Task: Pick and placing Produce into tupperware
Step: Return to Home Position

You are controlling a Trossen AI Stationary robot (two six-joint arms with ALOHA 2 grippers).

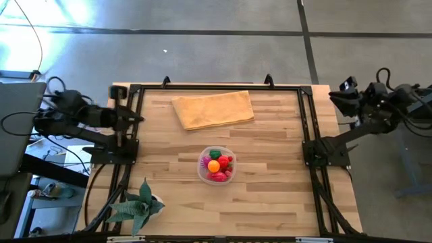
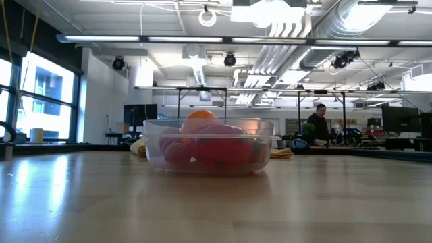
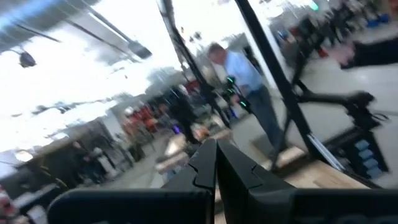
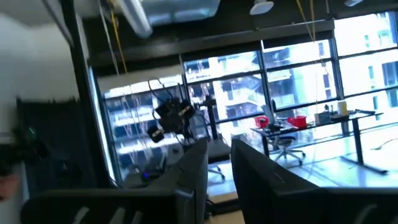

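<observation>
One clear, smooth, round plastic tupperware [image 1: 200, 169] stands just 6 o'clock of the plank table's [image 1: 270, 202] middle, holding glossy rounded produce [image 1: 216, 165]: one orange piece, one green, and red and magenta ones too crowded to count. One rumpled tan cloth [image 1: 212, 109] lies at its 12 o'clock and one spiky plant [image 1: 138, 206] at 8 o'clock. The left gripper [image 3: 216, 144], at 10 o'clock, is pinched together and empty; the right gripper [image 4: 219, 144], off the table at 2 o'clock, is narrowly parted.

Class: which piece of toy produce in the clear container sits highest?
The orange fruit: in the low view it alone rises above the rim of the tupperware; the red pieces stay below it.
</observation>
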